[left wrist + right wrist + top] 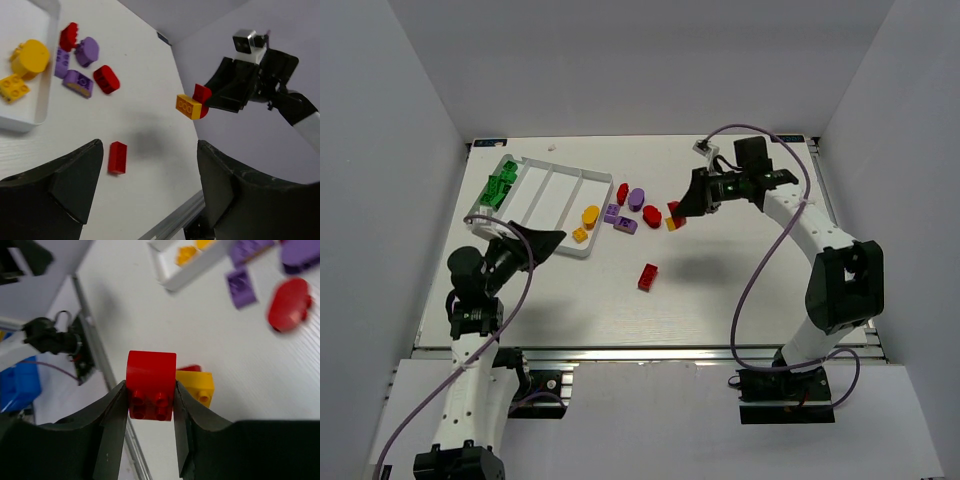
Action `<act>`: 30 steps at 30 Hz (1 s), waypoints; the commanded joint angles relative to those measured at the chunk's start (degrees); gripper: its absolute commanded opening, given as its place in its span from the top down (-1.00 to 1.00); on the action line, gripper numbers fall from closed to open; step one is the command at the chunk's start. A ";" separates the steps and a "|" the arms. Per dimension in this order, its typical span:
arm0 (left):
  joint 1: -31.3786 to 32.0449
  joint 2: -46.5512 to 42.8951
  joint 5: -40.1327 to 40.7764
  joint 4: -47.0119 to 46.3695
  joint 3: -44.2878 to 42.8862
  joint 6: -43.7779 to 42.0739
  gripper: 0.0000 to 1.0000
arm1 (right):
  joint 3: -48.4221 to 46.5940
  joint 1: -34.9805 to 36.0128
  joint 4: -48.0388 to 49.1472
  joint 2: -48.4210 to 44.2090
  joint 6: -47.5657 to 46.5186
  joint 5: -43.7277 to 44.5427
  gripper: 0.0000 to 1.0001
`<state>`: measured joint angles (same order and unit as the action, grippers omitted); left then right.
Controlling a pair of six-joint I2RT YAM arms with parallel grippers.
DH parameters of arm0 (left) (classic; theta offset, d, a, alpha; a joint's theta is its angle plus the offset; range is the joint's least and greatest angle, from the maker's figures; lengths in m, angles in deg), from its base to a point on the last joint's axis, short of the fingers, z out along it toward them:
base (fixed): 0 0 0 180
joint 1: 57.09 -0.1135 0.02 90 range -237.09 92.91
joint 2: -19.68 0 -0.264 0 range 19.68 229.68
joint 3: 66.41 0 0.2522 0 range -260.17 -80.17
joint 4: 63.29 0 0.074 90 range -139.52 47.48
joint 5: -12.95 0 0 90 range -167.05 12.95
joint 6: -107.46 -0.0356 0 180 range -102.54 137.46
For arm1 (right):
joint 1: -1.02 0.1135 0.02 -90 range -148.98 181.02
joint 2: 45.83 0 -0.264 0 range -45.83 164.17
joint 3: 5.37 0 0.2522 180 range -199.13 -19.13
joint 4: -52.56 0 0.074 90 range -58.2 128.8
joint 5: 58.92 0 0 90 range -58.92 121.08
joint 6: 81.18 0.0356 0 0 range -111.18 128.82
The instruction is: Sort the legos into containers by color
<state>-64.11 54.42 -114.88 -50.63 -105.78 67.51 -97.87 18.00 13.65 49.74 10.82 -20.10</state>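
My right gripper [150,402] is shut on a red studded brick [150,382], held well above the table right of the pile; it also shows in the top view [676,209]. A yellow brick [196,385] sits close beside it, with a sliver of red behind. The white tray [552,192] holds green bricks [500,185] in its left compartment and yellow ones [588,218] in its right one. Loose purple bricks [616,214] and red bricks [652,214] lie between the tray and the right gripper. A lone red brick [648,276] lies nearer. My left gripper [546,240] is open and empty at the tray's near end.
The two middle tray compartments show no bricks. In the left wrist view the lone red brick [117,157] lies by the left finger [75,175]. The table's metal front rail [650,352] runs along the near edge, and grey walls close in three sides.
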 commanded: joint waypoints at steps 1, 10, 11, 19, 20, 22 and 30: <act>4.47 1.89 -0.16 -8.47 -1.81 2.95 -0.71 | -1.42 3.15 17.38 -0.47 13.63 -14.11 1.00; 18.71 17.01 3.02 -20.77 -6.12 16.03 -0.73 | -3.70 10.27 35.32 -2.31 4.51 -18.35 1.00; 19.50 18.24 3.02 -24.00 -6.56 17.18 -0.73 | -3.70 10.54 35.69 -2.58 2.33 -18.00 1.00; 21.79 26.16 2.14 -37.56 -8.85 27.20 -0.73 | 3.48 12.38 43.41 -8.37 -4.11 -16.59 1.00; 21.88 26.78 2.05 -38.96 -9.28 27.91 -0.73 | 4.64 12.56 45.95 -8.99 -4.11 -15.98 1.00; 22.14 28.09 1.53 -39.59 -9.72 28.97 -0.73 | 6.40 13.26 47.03 -10.57 -5.25 -15.44 1.00; 23.11 31.00 -0.06 -43.45 -9.90 32.05 -0.73 | 14.05 16.51 56.08 -14.27 -7.80 -12.11 1.00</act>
<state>-41.67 85.28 -113.59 -89.66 -114.30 97.32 -85.35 33.19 62.07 37.23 5.29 -33.79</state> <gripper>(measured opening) 0.866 0.427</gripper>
